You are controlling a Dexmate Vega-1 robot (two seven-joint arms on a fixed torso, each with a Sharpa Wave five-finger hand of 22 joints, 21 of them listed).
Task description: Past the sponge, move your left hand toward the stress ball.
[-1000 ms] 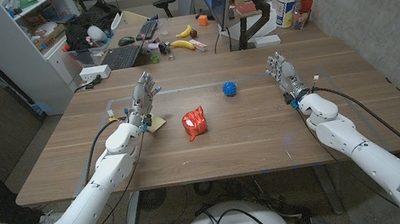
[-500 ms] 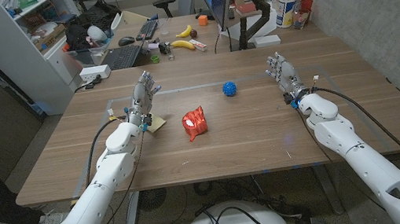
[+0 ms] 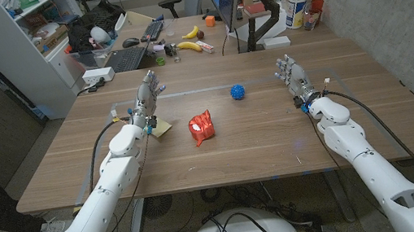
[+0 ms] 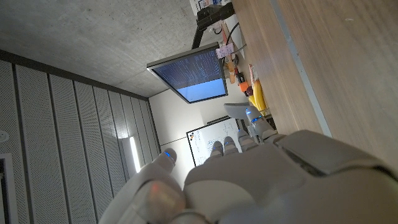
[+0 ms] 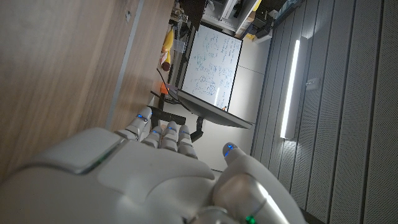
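Left hand waiting beside the sponge, reach toward the ball apparently not yet begun.

The small blue knobbly stress ball (image 3: 237, 91) is sitting on the far middle of the wooden table (image 3: 277, 142), well apart from both hands. The left hand (image 3: 145, 100), fingers spread and holding nothing, is hovering over the pale yellow sponge (image 3: 161, 126); next it needs to travel rightward beyond the sponge and the crumpled red wrapper (image 3: 201, 127). The right hand (image 3: 291, 73) is also hanging released.

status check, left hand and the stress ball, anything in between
Left hand open, by the sponge. Right hand open, holding nothing. Stress ball untouched, well apart from left hand. Red crumpled wrapper nearer the robot, off the direct line.
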